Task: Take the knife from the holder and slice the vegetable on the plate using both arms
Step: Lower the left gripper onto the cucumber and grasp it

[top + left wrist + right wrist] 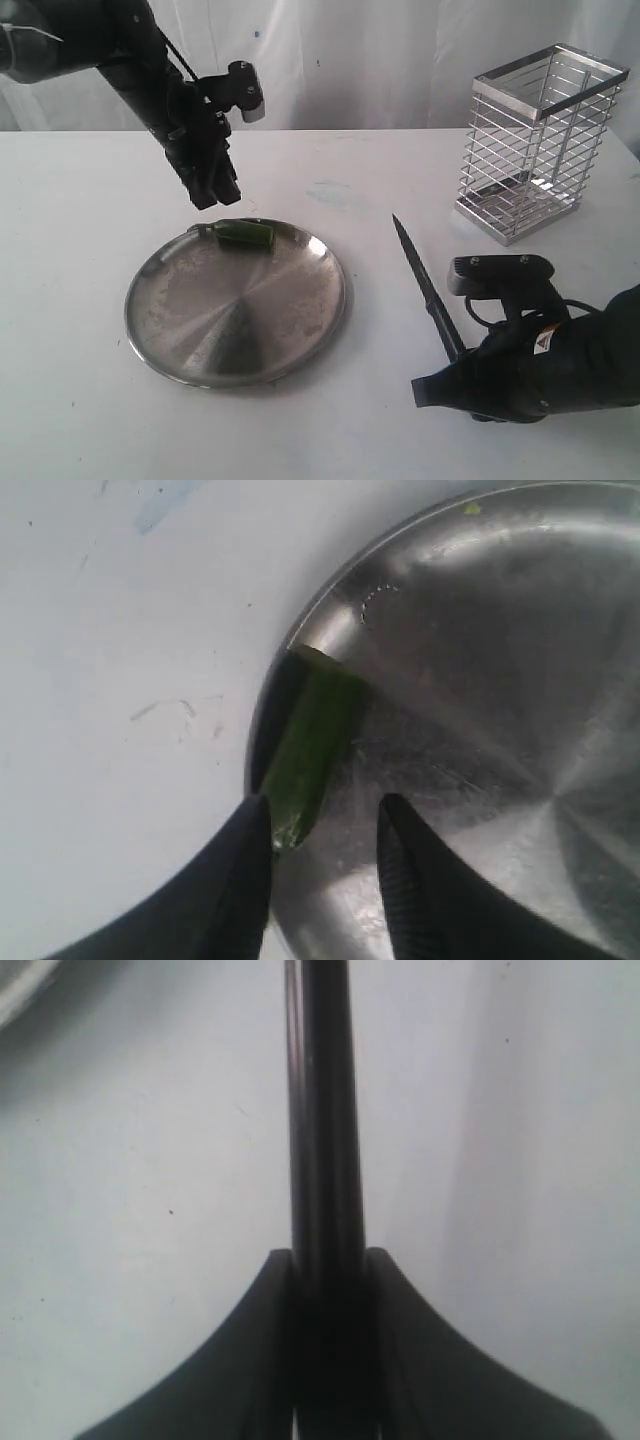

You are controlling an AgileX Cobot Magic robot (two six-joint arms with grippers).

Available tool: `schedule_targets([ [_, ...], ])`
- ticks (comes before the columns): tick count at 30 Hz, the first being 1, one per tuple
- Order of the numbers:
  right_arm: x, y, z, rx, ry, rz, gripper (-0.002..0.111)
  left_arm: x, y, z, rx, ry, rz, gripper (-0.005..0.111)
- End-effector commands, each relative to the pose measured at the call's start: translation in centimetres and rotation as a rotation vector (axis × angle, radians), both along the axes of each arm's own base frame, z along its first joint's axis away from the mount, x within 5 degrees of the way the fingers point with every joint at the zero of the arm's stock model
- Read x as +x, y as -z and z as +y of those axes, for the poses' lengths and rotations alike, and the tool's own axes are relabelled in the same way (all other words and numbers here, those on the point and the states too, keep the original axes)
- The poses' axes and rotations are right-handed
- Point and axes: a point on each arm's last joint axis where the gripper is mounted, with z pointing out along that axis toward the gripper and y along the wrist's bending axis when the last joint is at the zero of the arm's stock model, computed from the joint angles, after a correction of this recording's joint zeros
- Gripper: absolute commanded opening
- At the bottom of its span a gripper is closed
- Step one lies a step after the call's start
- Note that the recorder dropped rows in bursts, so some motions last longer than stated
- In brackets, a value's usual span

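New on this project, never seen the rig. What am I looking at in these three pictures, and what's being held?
It is a robot with two arms at a table; each arm ends in a two-fingered claw. The wide picture comes from a camera off the arms. The two close-ups come from a camera on each wrist, looking out past that claw's fingers.

On the white table are a steel plate with a green chili pepper near its rim, and a chrome wire holder.

The right claw is shut on a dark knife, whose blade points out over the table. The left claw hangs open just above the pepper and holds nothing.
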Motion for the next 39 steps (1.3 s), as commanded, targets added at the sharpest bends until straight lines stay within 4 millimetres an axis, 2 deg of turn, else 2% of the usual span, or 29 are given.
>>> schedule_targets([
  [1, -0.2, 0.1, 0.0, -0.003, -0.002, 0.013, 0.000, 0.2, 1.4, -0.3, 0.096, 0.270, -0.052, 0.041],
  [3, -0.2, 0.1, 0.0, 0.001, 0.004, 0.015, 0.000, 0.0, 2.7, -0.2, 0.134, 0.411, -0.058, 0.041],
  [6, -0.2, 0.1, 0.0, 0.012, 0.017, 0.020, 0.000, -0.3, 4.9, -0.2, 0.166, 0.542, -0.059, 0.049],
  [9, -0.2, 0.1, 0.0, 0.012, 0.017, 0.020, 0.000, 0.1, 6.5, -0.1, 0.176, 0.504, -0.093, 0.060],
  [12, -0.2, 0.1, 0.0, 0.012, 0.018, 0.020, 0.000, 0.5, 7.3, -0.1, 0.181, 0.456, -0.136, 0.067],
  [24, -0.4, 0.2, 0.0, 0.015, 0.021, 0.044, 0.000, 1.2, 9.5, -0.2, 0.185, 0.438, -0.140, 0.066],
  [27, -0.4, 0.2, 0.0, 0.015, 0.021, 0.044, 0.000, 1.2, 9.5, -0.2, 0.185, 0.439, -0.137, 0.054],
  [30, -0.4, 0.2, 0.0, 0.018, 0.024, 0.047, 0.000, 1.1, 8.8, -0.2, 0.184, 0.438, -0.150, 0.029],
  [33, -0.4, 0.2, 0.0, 0.017, 0.023, 0.050, 0.000, 1.0, 7.2, -0.1, 0.174, 0.411, -0.170, 0.001],
  [39, -0.4, 0.2, 0.0, 0.017, 0.023, 0.050, 0.000, -0.2, 2.4, 0.1, 0.082, 0.207, -0.158, 0.000],
])
